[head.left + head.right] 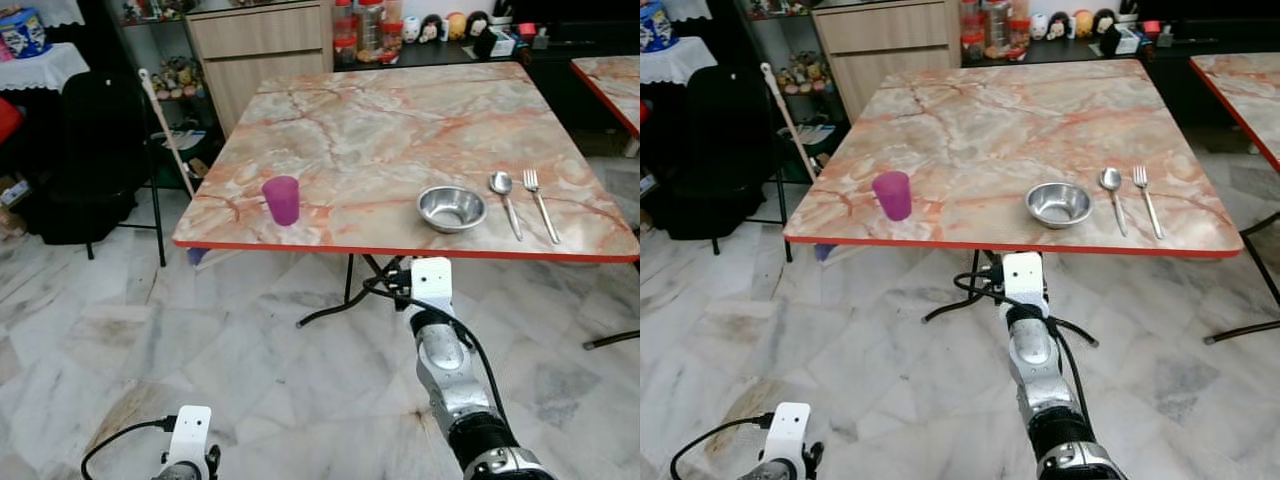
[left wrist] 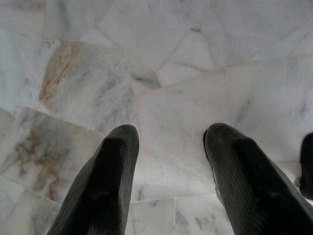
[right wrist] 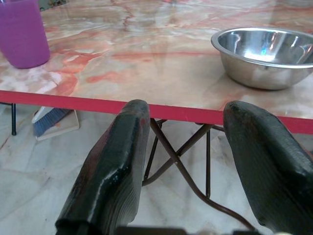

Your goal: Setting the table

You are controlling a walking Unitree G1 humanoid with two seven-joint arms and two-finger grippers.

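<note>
A marble-patterned table (image 1: 400, 120) with a red edge stands before me. On its near side are a purple cup (image 1: 281, 199) at the left, a steel bowl (image 1: 451, 207), then a spoon (image 1: 503, 195) and a fork (image 1: 540, 203) to the right. My right arm (image 1: 440, 350) reaches toward the front edge, just above the tabletop's height between cup and bowl. In the right wrist view my right gripper (image 3: 186, 110) is open and empty, slightly higher than the red edge, with the bowl (image 3: 266, 56) and cup (image 3: 22, 32) beyond it. My left gripper (image 2: 172, 131) hangs open over the marble floor.
Folding metal legs (image 1: 340, 300) cross under the table. A black chair (image 1: 95, 150) and a broom (image 1: 170, 130) stand at the left, with a wooden cabinet (image 1: 260, 50) behind. A second table (image 1: 610, 80) sits at the far right. Marble floor (image 1: 150, 340) lies around me.
</note>
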